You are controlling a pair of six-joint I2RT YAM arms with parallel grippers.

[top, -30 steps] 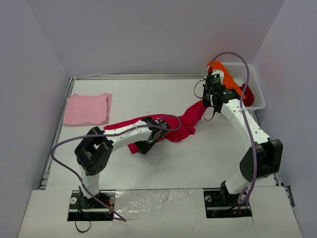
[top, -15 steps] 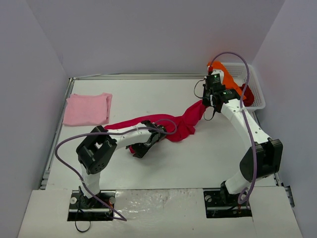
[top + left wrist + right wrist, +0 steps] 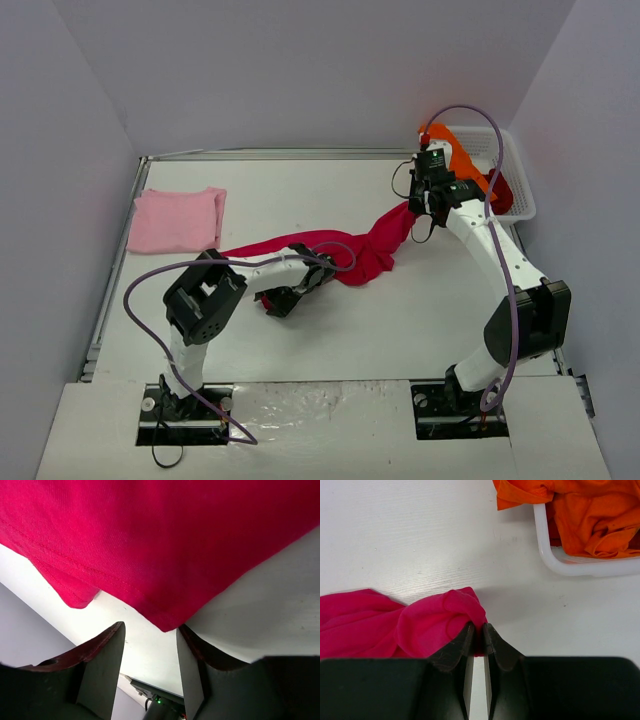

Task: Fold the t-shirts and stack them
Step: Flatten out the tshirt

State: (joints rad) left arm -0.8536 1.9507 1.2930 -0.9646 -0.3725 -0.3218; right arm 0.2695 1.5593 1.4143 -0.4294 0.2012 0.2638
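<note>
1 pink shirt [image 3: 178, 220] lies folded; crimson shirt [image 3: 375, 250] sprawls unfolded (right gripper [image 3: 477, 626] pinches it, left gripper [image 3: 150, 627] gapes at its hem); 2 more wait in basket [image 3: 527, 195].

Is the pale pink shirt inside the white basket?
No, the pale pink shirt lies folded on the table at far left, apart from the white basket.

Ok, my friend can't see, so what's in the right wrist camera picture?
The right claw is pinched shut on a bunched fold of the crimson shirt, which lies on the white table. At the top right, an orange shirt spills over the rim of a white basket.
</note>
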